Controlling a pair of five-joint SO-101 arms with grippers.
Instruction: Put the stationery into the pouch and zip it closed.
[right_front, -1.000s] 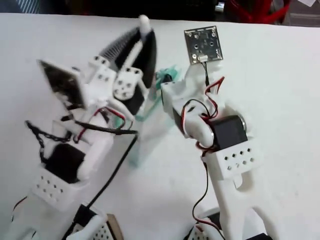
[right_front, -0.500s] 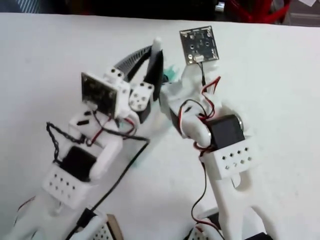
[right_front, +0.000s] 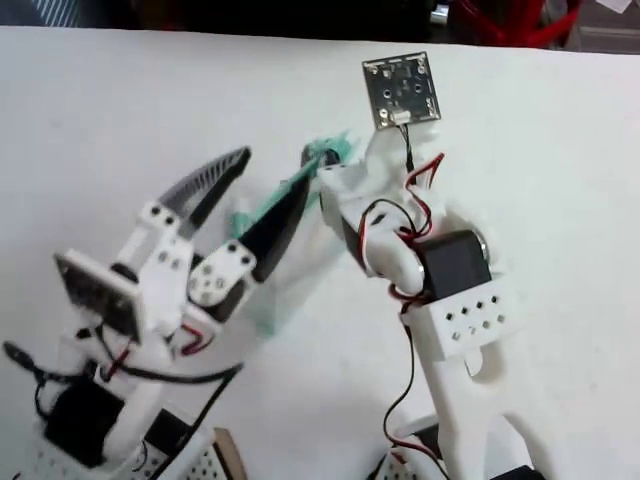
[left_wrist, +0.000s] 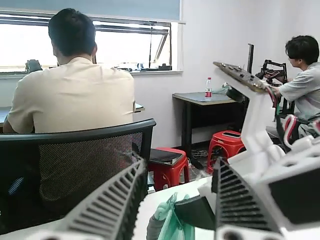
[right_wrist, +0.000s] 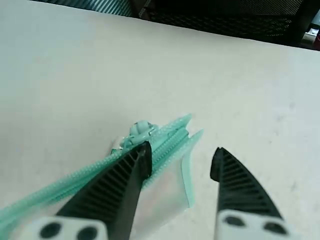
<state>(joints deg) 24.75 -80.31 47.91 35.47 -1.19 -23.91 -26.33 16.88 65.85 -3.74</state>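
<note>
Both grippers are let go here. The right gripper (right_wrist: 181, 150) hangs spread open over the end of the pouch (right_wrist: 170, 134), one finger touching it just beside the zipper slider (right_wrist: 141, 129), while the left gripper (right_front: 275, 170) is held up to the left with only one finger over the pouch, wide open and holding nothing. If the zip isn't fully home, I'd clamp the left one on the pouch as an anchor, then pinch the slider squarely and pull straight along the pouch so the flimsy plastic doesn't bunch.
</note>
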